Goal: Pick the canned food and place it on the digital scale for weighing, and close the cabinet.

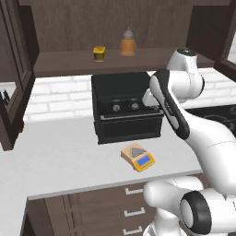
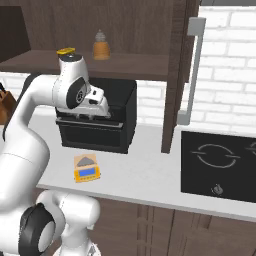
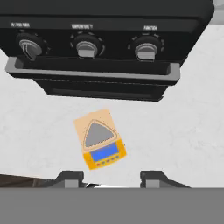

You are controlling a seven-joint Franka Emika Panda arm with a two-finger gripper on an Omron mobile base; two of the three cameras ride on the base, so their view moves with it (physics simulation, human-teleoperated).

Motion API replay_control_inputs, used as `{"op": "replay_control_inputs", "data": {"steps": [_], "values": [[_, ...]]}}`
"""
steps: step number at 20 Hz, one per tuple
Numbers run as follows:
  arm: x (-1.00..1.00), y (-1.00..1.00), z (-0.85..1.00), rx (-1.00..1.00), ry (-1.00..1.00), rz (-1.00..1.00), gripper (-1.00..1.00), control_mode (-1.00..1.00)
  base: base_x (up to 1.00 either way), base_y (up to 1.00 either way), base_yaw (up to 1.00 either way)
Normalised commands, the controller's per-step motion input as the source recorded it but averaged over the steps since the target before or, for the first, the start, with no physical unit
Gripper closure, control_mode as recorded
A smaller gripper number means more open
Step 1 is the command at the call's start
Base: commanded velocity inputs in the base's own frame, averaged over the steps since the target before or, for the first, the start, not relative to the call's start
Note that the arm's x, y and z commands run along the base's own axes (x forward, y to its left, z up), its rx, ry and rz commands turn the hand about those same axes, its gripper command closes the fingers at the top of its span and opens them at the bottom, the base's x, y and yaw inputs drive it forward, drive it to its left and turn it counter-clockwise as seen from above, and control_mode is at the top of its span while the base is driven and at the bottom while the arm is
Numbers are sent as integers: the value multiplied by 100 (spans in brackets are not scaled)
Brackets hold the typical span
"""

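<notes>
Two dark fingertips point(image 3: 70, 177) barely peek up, held wide apart and empty, above the digital scale point(image 3: 100, 138); the arm partly masks the toaster oven point(image 1: 124, 106). Up on the cabinet point(image 1: 60, 62) shelf, the canned food point(image 1: 99, 53) sits small and blurry.

The light is even and soft, as in a rendered scene, with no strong glare. The white speckled counter point(image 1: 60, 152) is bright. The inside of the dark brown wooden wall cabinet point(image 1: 83, 27) at 12 o'clock is dim. The big black toaster oven point(image 3: 109, 48) throws a faint shadow below. Edges look slightly soft and pixelated.
</notes>
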Motion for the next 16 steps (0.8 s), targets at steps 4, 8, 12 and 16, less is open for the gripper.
{"op": "replay_control_inputs", "data": {"steps": [4,8,12,16], "values": [[-36,0,0,0,-7,0,-100,-100,0,0,0],[-64,9,4,2,-22,0,-100,-100,0,0,0],[-57,27,34,0,-35,0,-100,-100,0,0,0],[-41,32,61,1,-28,0,-100,-100,0,0,0]]}}
